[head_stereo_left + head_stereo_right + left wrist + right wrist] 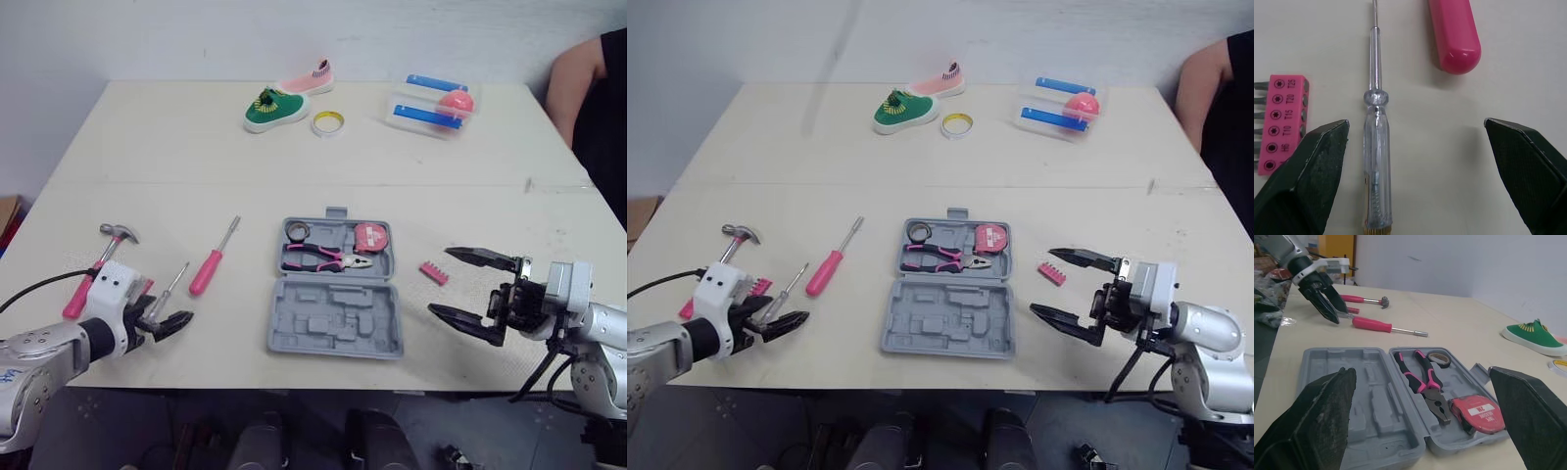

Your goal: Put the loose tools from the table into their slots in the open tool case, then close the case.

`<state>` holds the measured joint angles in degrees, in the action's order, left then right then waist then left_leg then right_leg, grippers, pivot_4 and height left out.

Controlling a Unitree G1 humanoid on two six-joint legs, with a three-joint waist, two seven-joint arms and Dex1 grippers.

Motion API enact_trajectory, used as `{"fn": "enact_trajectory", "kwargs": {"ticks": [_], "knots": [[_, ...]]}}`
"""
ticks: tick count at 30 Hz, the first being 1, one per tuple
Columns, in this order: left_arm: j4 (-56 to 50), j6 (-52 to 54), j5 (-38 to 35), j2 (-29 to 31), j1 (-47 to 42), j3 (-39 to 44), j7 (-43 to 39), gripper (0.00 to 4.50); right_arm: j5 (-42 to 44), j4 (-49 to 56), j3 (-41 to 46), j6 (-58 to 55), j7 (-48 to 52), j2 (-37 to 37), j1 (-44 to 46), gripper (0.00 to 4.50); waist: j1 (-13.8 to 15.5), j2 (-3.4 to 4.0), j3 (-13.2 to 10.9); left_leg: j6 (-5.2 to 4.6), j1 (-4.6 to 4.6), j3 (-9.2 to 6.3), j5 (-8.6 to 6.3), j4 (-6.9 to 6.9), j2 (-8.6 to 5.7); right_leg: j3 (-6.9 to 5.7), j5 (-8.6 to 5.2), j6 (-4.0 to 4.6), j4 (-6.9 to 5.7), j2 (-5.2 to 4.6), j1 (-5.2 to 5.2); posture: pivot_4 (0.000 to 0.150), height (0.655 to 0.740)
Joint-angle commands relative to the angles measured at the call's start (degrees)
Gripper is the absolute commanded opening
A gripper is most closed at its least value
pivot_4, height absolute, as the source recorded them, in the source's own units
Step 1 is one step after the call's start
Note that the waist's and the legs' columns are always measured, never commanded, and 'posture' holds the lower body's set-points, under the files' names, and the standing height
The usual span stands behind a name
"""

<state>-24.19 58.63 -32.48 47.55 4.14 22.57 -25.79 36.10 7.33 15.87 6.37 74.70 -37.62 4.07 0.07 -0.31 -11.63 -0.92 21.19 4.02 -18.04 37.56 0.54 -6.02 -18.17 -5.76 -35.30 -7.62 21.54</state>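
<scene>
The grey tool case (336, 328) lies open at the table's front middle, holding pink pliers (326, 258), a tape measure (370, 236) and a tape roll (296, 231). To its left lie a pink screwdriver (213, 259), a clear-handled screwdriver (1376, 147), a pink bit holder (1283, 122) and a pink hammer (98, 264). My left gripper (167, 323) is open just above the clear screwdriver's handle end, one finger on each side. A second pink bit holder (433, 272) lies right of the case. My right gripper (440, 281) hovers open beside it, pointing at the case.
At the far side sit a green shoe (274, 108), a pink shoe (309, 80), a yellow tape ring (327, 122) and a clear box (431, 106) with blue and pink items. A person's arm (588, 88) shows at the back right. The table's front edge is near both grippers.
</scene>
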Motion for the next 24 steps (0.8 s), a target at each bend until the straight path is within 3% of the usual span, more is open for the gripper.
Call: {"fn": "enact_trajectory", "kwargs": {"ticks": [1,6,7,8,16,24], "knots": [[-0.7,2.6,0.1,0.0,-2.5,-1.8,0.7,4.49,2.1,3.0,0.1,0.3,0.5,0.4,-0.1,4.50,0.0,0.00,0.0,0.00,0.00,0.00,0.00,0.00,0.00,0.00,0.00,0.00,-0.02,0.00,0.00,0.150,0.7400],[1.3,6.9,0.8,-1.5,-5.6,-3.5,3.0,4.49,2.3,4.1,0.0,-0.1,0.2,0.5,-0.2,4.50,0.1,0.00,0.0,-0.01,-0.01,0.00,0.00,0.05,-0.01,0.00,0.00,0.00,-0.14,0.00,-0.01,0.150,0.7400],[1.7,7.9,0.6,-1.8,-5.8,-3.6,3.1,3.96,2.3,4.2,-0.1,-0.1,0.2,0.4,-0.3,4.50,0.1,0.01,0.0,0.00,-0.01,0.00,0.01,0.07,-0.01,0.00,0.00,0.00,-0.14,0.00,-0.01,0.150,0.7400],[2.4,8.0,1.1,-2.0,-5.4,-4.2,3.2,3.79,2.3,4.4,-0.1,-0.1,0.0,0.4,-0.3,4.50,0.1,0.01,0.0,0.00,-0.02,0.00,0.01,0.07,-0.01,0.01,0.00,0.00,-0.14,0.00,-0.01,0.150,0.7400],[4.1,5.9,3.7,-3.2,-3.0,-3.9,2.8,0.05,1.8,5.4,0.5,-0.6,-1.6,0.0,-0.9,4.50,0.1,0.32,0.2,-0.01,-0.04,0.04,-0.02,0.07,-0.01,0.05,0.00,0.00,-0.13,0.00,-0.02,0.150,0.7400],[-0.5,-5.1,-0.4,-7.4,-6.8,5.4,-1.7,0.05,0.7,5.0,1.7,-0.2,-2.7,-0.8,-1.5,4.50,0.8,0.27,0.2,-0.01,-0.02,0.04,-0.01,0.14,-0.01,0.04,0.00,0.01,-0.12,-0.02,0.00,0.150,0.7400]]}}
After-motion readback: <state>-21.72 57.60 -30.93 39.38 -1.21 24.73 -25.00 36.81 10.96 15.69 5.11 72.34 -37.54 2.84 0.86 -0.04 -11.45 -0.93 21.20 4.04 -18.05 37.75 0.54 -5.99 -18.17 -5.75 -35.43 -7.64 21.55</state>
